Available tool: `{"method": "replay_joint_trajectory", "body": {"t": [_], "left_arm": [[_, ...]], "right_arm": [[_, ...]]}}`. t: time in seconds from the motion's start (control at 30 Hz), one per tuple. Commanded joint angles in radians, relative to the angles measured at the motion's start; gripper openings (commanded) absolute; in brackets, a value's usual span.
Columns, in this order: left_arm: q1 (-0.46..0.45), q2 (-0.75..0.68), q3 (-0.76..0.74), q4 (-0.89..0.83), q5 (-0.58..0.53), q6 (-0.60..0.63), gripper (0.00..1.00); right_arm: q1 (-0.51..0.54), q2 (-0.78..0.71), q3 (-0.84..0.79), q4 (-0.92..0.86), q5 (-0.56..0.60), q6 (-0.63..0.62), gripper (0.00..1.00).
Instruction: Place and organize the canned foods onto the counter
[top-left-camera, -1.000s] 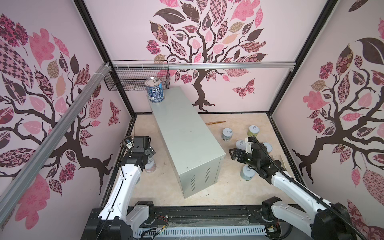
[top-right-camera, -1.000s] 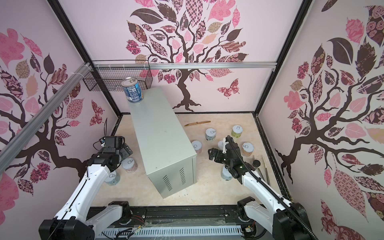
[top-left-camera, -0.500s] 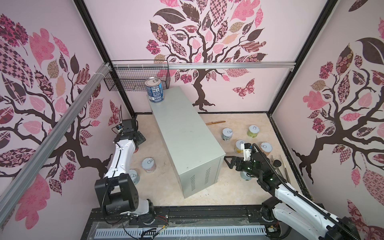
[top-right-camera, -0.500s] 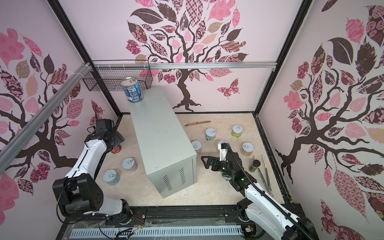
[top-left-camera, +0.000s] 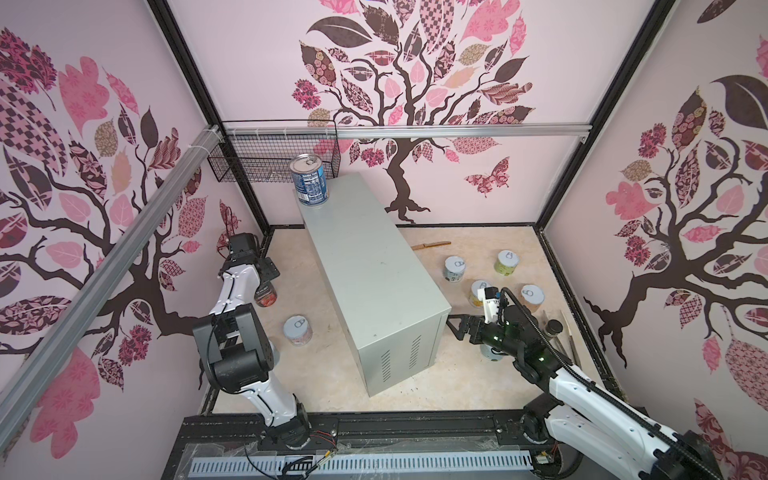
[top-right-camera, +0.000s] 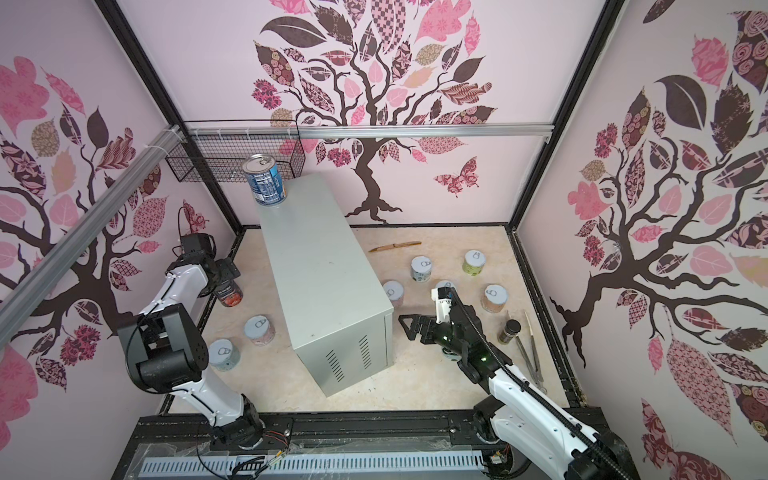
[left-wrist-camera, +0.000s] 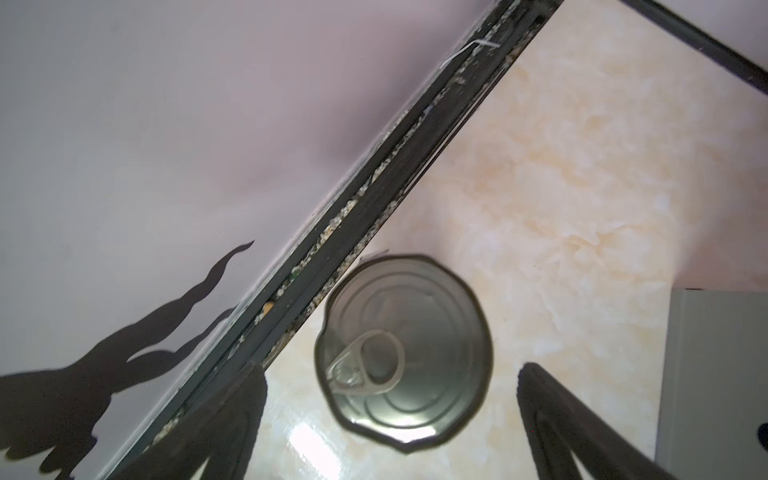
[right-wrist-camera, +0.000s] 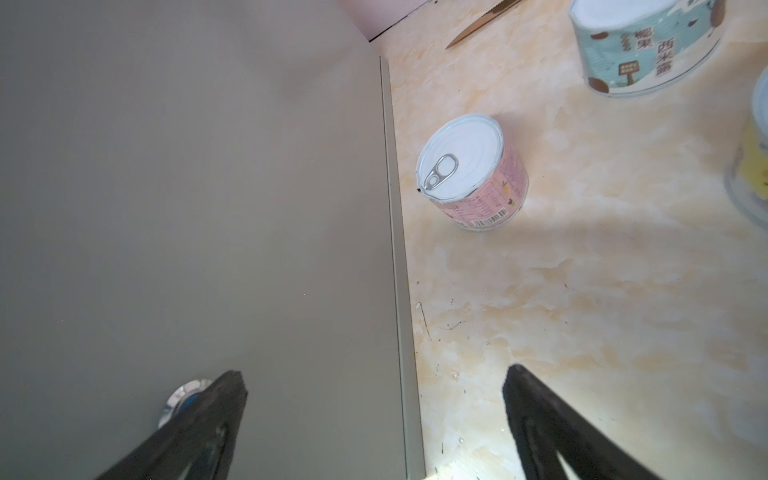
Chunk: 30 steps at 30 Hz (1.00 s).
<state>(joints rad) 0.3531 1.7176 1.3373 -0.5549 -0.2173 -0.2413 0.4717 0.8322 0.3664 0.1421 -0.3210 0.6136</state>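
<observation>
Overhead, open empty left hand (top-left-camera: 266, 275) overlaps red-labelled tin (top-left-camera: 266, 297), wrist view bares lid (left-wrist-camera: 405, 353), right hand (right-wrist-camera: 376, 374) open, empty.

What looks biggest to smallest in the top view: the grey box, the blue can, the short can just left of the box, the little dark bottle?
1. Grey counter, by far.
2. Blue can; standing higher, nearer the camera, may enlarge it.
3. Short white-lidded can.
4. Dark bottle, smallest.
</observation>
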Motion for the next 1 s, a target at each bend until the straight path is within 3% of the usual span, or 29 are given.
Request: {"method": "replay_joint_trajectory", "body": {"t": [0.0, 0.6, 0.97], "left_arm": [[-0.001, 0.017, 0.068, 0.065, 0.055, 0.048, 0.98], [-0.002, 0.135, 0.093, 0.079, 0.022, 0.057, 0.98], [-0.002, 0.115, 0.090, 0.081, 0.009, 0.055, 0.98]], "right_arm": [[0.008, 0.012, 0.023, 0.014, -0.018, -0.001, 1.00], [0.009, 0.061, 0.016, 0.039, -0.018, 0.001, 1.00], [0.011, 0.072, 0.014, 0.050, -0.016, 0.004, 1.00]]}}
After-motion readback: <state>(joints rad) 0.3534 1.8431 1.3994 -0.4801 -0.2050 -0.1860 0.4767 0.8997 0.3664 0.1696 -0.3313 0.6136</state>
